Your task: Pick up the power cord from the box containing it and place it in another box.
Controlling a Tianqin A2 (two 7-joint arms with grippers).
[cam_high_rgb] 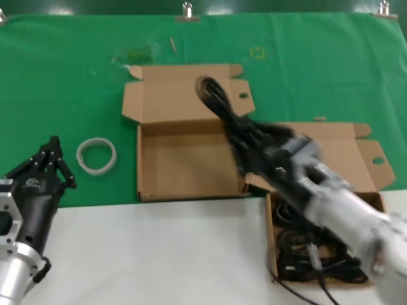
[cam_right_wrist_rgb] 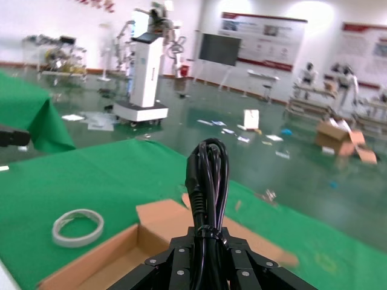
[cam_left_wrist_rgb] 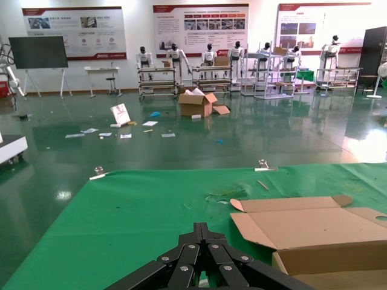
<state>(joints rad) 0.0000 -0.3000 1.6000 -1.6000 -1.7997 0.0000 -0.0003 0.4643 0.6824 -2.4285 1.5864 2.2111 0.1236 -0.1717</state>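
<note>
My right gripper is shut on a power cord, a long black bundled loop that sticks out past the fingertips. It holds the cord in the air over the back right part of the empty box with the plain lid. In the right wrist view the cord rises from between the shut gripper's fingertips, above that box. The box with broad wing flaps stands at the front right, with several more black cords in it. My left gripper is parked at the left, shut and empty.
A white tape roll lies on the green cloth left of the empty box; it also shows in the right wrist view. White table surface runs along the front. The left wrist view shows its shut gripper and the empty box's lid.
</note>
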